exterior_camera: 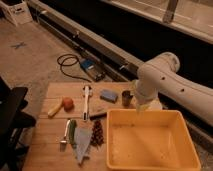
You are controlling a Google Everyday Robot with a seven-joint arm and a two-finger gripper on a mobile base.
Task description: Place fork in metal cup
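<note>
The fork (66, 134) lies flat on the wooden table's front left, right beside a green pepper (73, 132). The metal cup (127, 98) stands upright near the table's back edge, just behind the yellow bin's far left corner. My white arm reaches in from the right. Its gripper (139, 107) points down just right of the metal cup, over the bin's far rim, well away from the fork. It is open and holds nothing that I can see.
A large yellow bin (116, 145) fills the right half of the wooden table (47, 152). A white-handled utensil (86, 98), blue sponge (108, 95), red fruit (67, 103), grey cloth (82, 143) and white cup (155, 104) are around. A black chair (12, 117) stands left.
</note>
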